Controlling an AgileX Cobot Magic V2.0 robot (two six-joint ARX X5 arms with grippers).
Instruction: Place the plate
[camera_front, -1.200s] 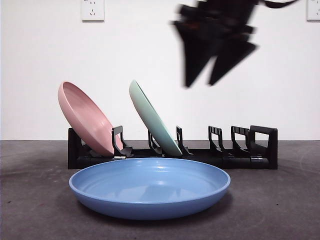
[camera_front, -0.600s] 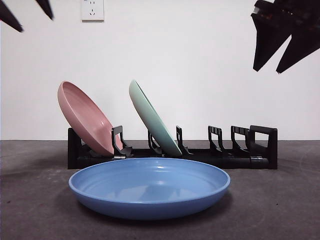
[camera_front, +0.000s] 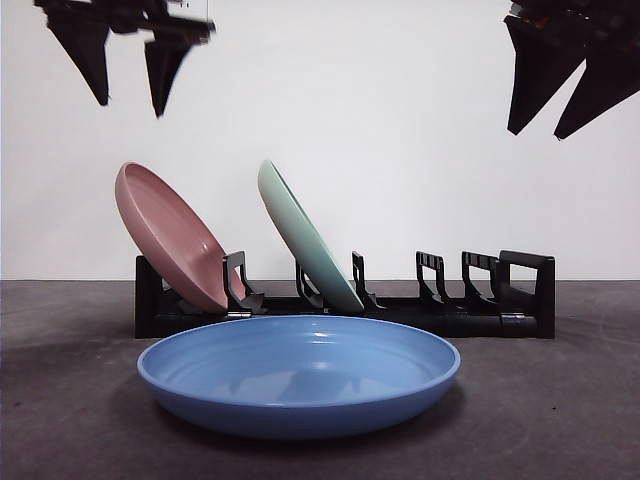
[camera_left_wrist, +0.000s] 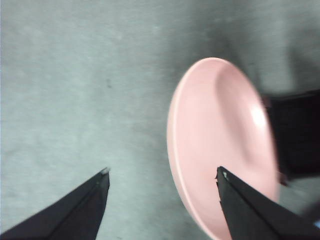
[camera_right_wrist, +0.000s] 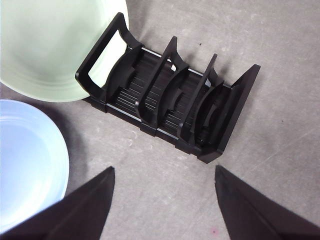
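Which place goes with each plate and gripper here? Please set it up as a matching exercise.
Things:
1. pink plate
2. green plate
3. blue plate
4. left gripper

Places:
A. flat on the table, in front of the rack
B. end slot of the rack
C. above the pink plate, open
D. second slot of the rack, leaning

Pairs: 1-B, 2-D, 3-A, 4-C
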